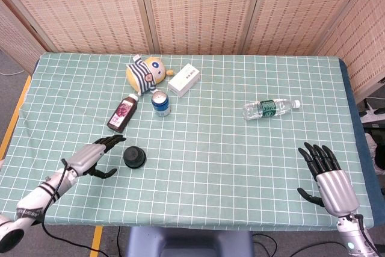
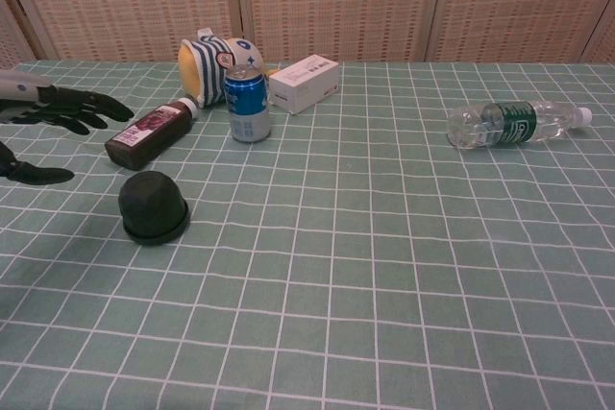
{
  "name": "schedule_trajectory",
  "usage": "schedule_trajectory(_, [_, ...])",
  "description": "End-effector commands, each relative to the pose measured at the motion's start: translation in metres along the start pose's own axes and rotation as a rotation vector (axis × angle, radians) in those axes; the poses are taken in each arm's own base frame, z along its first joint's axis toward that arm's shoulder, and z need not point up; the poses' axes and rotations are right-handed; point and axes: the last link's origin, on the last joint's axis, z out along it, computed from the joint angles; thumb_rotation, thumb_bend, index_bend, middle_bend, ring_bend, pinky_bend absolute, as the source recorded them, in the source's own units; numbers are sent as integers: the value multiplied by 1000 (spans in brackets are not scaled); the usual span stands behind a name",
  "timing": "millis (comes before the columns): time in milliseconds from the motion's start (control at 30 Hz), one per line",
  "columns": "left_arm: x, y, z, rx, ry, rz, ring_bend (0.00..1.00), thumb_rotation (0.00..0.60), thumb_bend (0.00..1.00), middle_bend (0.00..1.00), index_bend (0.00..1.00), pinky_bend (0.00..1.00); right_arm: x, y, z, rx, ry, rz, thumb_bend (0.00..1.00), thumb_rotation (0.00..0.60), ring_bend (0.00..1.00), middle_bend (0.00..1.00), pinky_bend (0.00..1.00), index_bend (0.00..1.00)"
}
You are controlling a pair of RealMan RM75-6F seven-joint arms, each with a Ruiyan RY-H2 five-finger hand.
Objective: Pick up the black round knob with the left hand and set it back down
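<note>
The black round knob [image 1: 135, 157] [image 2: 153, 206] sits on the green checked tablecloth, left of centre. My left hand [image 1: 95, 155] [image 2: 53, 124] hovers just to its left with fingers spread, thumb below, holding nothing and not touching the knob. My right hand [image 1: 328, 174] stays near the table's front right edge, fingers apart and empty; the chest view does not show it.
Behind the knob lie a dark juice bottle [image 1: 123, 113], a blue can [image 1: 160, 103], a striped plush toy [image 1: 144, 73] and a white box [image 1: 184, 79]. A clear water bottle [image 1: 271, 108] lies on its side at the right. The table's front edge [image 1: 180, 226] is close.
</note>
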Motion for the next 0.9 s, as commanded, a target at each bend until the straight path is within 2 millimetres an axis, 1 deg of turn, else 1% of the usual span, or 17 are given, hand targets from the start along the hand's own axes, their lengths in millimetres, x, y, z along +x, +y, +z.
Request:
schedule_trajectory(33, [21,27,33,7,-69,13,0,600,371,0,0,71,-2,1,2,-4,-20,-2,102,600,0,0,0,0])
schedule_trajectory(167, [19,31,40,17,-91,2,0,600,372,0,0,66,-2,1,4,-3,-20,7,101,600,0,0,0,0])
schedule_trajectory(267, [17,38,59,21,-107,6,0,600,372,0,0,64,-1,2,4,-1,-38,37,102,600,0,0,0,0])
schedule_trajectory(400, [5,39,72,47,-150,2,0,600,370,0,0,64,3,3,4,2,-30,49,101,600,0,0,0,0])
schedule_trajectory(500, [-3,37,80,63,-171,32,0,600,364,0,0,64,3,3,3,2,-27,50,101,600,0,0,0,0])
schedule_trajectory(600, [-6,35,86,78,-180,35,0,600,363,0,0,64,4,3,3,1,-24,52,102,600,0,0,0,0])
schedule_trajectory(900, [-8,25,95,128,-211,72,0,600,363,0,0,72,2,4,5,-2,-32,50,101,600,0,0,0,0])
